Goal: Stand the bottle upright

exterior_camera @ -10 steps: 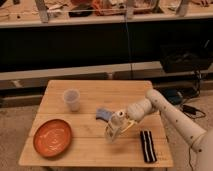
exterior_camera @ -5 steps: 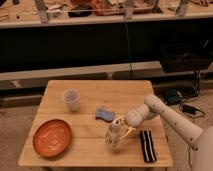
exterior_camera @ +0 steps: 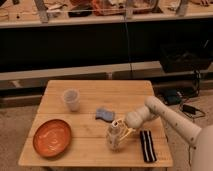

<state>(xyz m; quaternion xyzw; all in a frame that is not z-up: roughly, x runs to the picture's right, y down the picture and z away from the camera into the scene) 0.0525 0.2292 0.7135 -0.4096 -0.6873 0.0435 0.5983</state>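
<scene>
The bottle [exterior_camera: 114, 139], small, pale and translucent with a whitish cap, is near the front middle of the wooden table [exterior_camera: 100, 88]. It stands close to upright, with its base at or just above the tabletop. My gripper [exterior_camera: 119, 131] reaches in from the right on the white arm [exterior_camera: 165, 116] and is starting to open around the bottle's upper part. The fingers partly hide the cap.
A clear plastic cup [exterior_camera: 71, 99] stands at the table's back left. A blue sponge-like object [exterior_camera: 104, 114] lies just behind the bottle. An orange plate [exterior_camera: 52, 137] sits at the front left. A black striped object [exterior_camera: 147, 145] lies at the front right. A dark shelf unit stands behind the table.
My gripper has lowered almost straight down with the bottle. The bottle has gone from tilted to close to upright.
</scene>
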